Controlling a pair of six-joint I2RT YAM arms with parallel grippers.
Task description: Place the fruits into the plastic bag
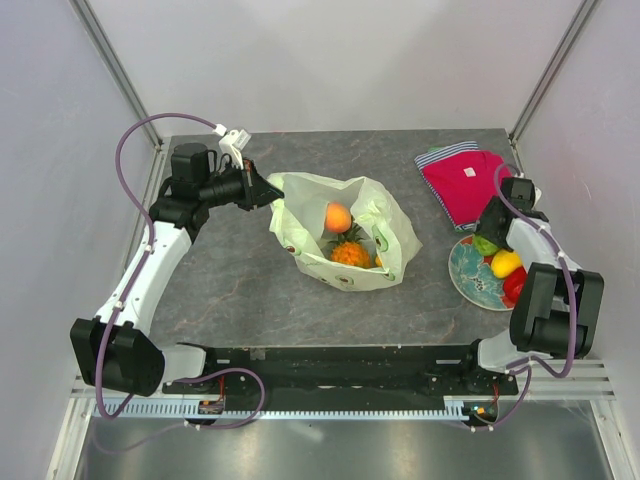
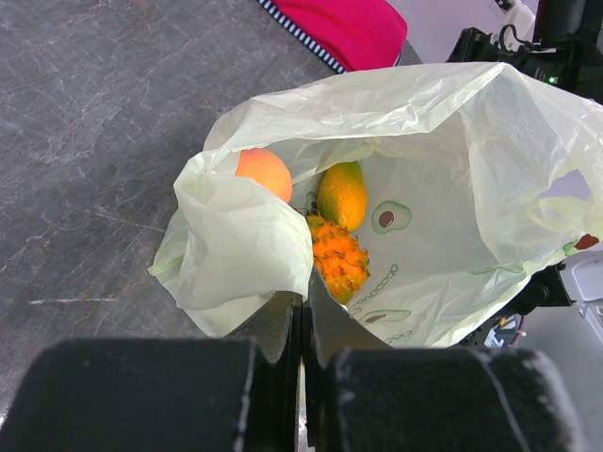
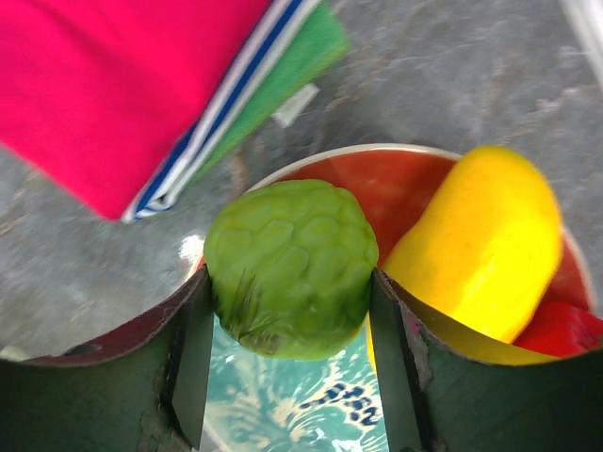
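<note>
right gripper [image 3: 288, 294] clasps the green bumpy fruit [image 3: 283, 250] at the plate [image 1: 462, 276], frame right; plastic bag [image 1: 385, 235] lies centre-frame, rim pinched by left gripper [image 2: 303, 309].

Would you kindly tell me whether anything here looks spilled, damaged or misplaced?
Nothing stands out. The plastic bag lies open, its rim pinched by the left gripper, with peach and pineapple inside; the right gripper clasps the green fruit at the plate.

Bright, even light with soft shadows; the right wrist view looks blurred.
</note>
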